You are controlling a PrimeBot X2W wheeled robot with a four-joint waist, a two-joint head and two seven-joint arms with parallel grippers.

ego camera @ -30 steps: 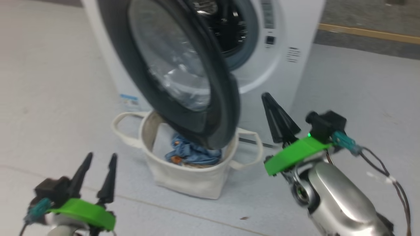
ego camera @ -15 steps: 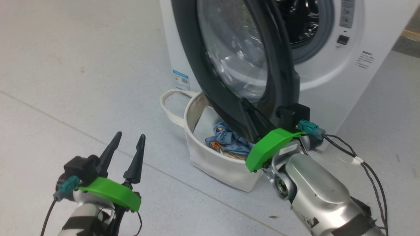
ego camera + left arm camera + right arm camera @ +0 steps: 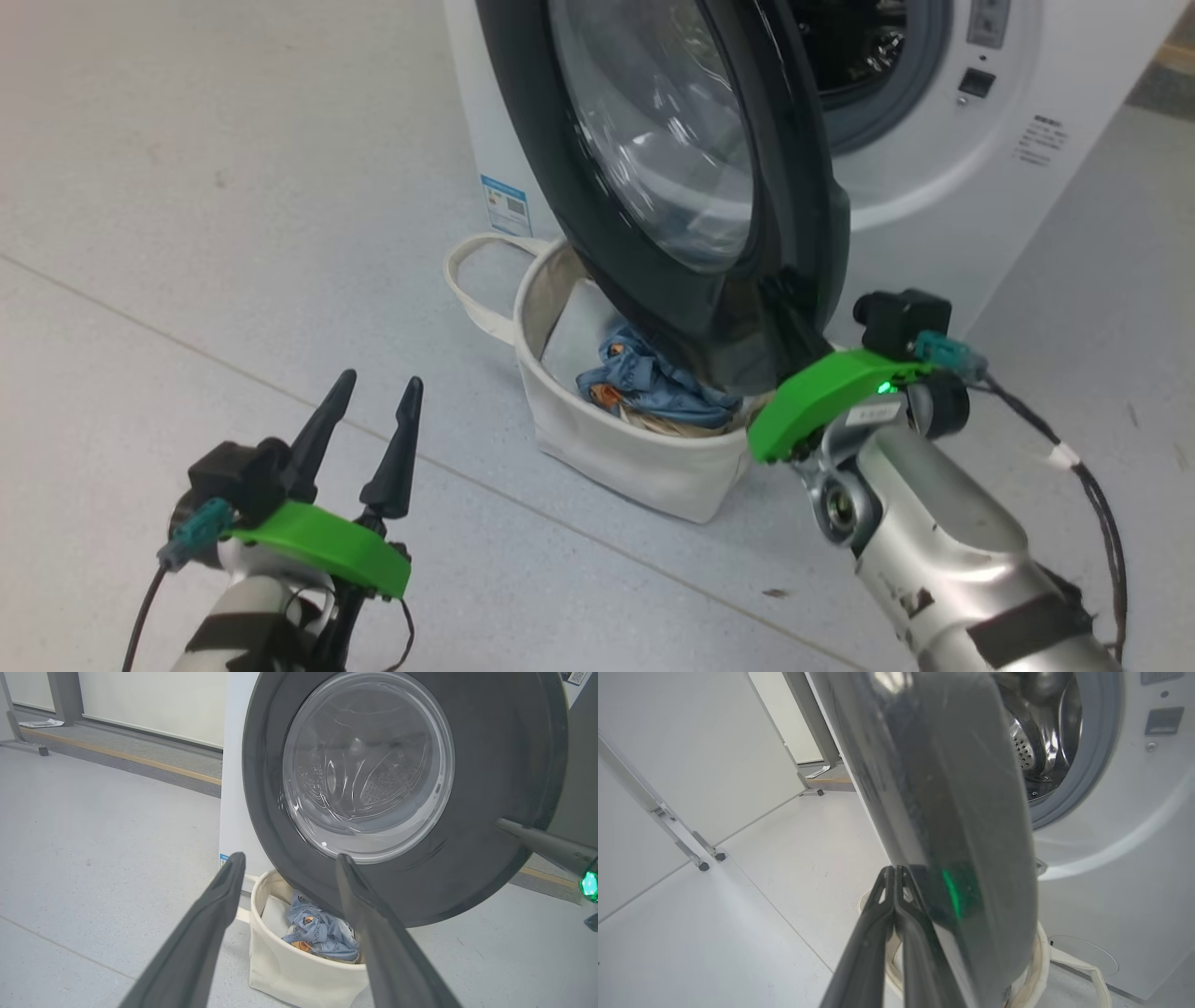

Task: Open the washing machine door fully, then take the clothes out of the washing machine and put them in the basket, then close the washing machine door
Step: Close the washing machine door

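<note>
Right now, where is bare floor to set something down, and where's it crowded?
Free: floor between the basket and the left gripper. Crowded: above the basket, under the door, where the right gripper's shut fingers meet its rim.

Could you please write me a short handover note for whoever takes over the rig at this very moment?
Grippers: the left gripper is open and empty, hovering over the floor to the left of the basket. The right gripper is shut, holds nothing, and its fingertips lie against the lower outer rim of the washing machine door.
Things: the door is swung out, its lower edge above the basket. The clothes lie in the basket, which sits before the washing machine.
Done: door opened, clothes in the basket. What shows of the drum looks empty.
Left: push the door shut.
</note>
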